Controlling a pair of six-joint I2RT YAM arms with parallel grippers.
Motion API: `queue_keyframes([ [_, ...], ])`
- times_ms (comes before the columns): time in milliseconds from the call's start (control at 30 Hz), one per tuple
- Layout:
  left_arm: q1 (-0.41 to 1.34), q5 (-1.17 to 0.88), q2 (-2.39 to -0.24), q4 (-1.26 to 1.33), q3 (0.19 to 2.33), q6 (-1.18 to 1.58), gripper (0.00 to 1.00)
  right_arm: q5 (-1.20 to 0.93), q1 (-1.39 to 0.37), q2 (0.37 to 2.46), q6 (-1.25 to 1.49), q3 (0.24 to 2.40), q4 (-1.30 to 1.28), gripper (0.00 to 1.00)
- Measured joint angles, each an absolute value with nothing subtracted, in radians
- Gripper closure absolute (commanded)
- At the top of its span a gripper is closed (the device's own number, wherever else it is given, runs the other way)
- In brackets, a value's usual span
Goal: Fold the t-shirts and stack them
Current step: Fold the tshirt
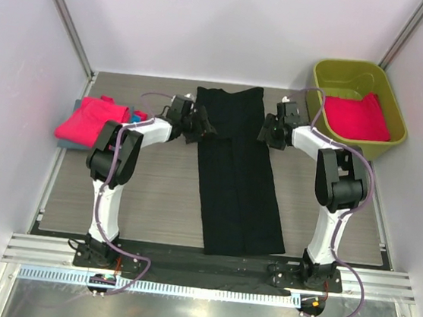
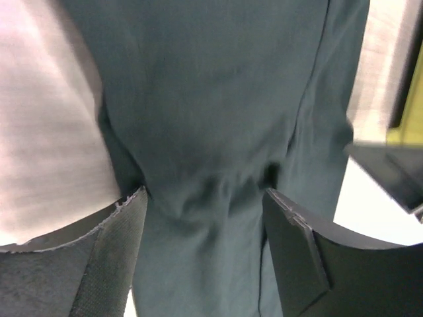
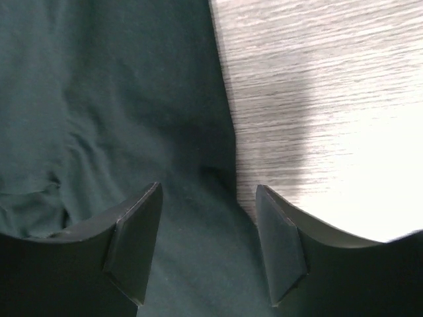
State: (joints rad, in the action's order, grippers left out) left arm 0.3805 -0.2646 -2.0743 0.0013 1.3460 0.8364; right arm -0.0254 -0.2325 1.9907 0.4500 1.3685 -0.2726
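Observation:
A black t-shirt [image 1: 237, 169], folded into a long narrow strip, lies flat down the middle of the table. My left gripper [image 1: 203, 127] is at its left edge near the far end, and my right gripper [image 1: 265, 130] is at its right edge opposite. In the left wrist view the gripper [image 2: 205, 218] is open with the dark cloth [image 2: 218, 99] lying between its jaws. In the right wrist view the gripper [image 3: 208, 224] is open over the shirt's right edge [image 3: 132, 99]. A folded hot-pink t-shirt [image 1: 90, 120] lies on a blue one [image 1: 134, 111] at the far left.
An olive-green tub [image 1: 392, 99] stands at the far right with a hot-pink t-shirt [image 1: 356, 118] in it; its wall shows in the left wrist view [image 2: 411, 99]. Grey walls close in the left, right and back of the wooden table [image 1: 153, 198].

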Motion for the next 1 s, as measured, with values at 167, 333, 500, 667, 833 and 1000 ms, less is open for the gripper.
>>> queue_keyframes([
  [167,0.377,-0.224,-2.130,-0.020,1.448,0.835,0.39,-0.034,-0.231,2.045,0.447,1.407,-0.281,0.49],
  [333,0.375,-0.197,-2.182,-0.051,1.509,0.834,0.46,-0.040,-0.224,2.098,0.450,1.474,-0.283,0.84],
  [500,0.356,-0.210,-2.287,-0.088,1.670,0.831,0.51,-0.050,-0.211,2.165,0.481,1.562,-0.285,0.90],
  [667,0.325,-0.232,-2.339,-0.107,1.752,0.829,0.48,-0.051,-0.200,2.214,0.509,1.645,-0.285,0.50],
  [833,0.317,-0.265,-2.300,-0.082,1.695,0.824,0.30,-0.044,-0.197,2.204,0.504,1.651,-0.288,0.33],
  [1000,0.332,-0.273,-2.106,-0.071,1.434,0.810,0.14,-0.047,-0.197,2.048,0.499,1.460,-0.306,0.32],
])
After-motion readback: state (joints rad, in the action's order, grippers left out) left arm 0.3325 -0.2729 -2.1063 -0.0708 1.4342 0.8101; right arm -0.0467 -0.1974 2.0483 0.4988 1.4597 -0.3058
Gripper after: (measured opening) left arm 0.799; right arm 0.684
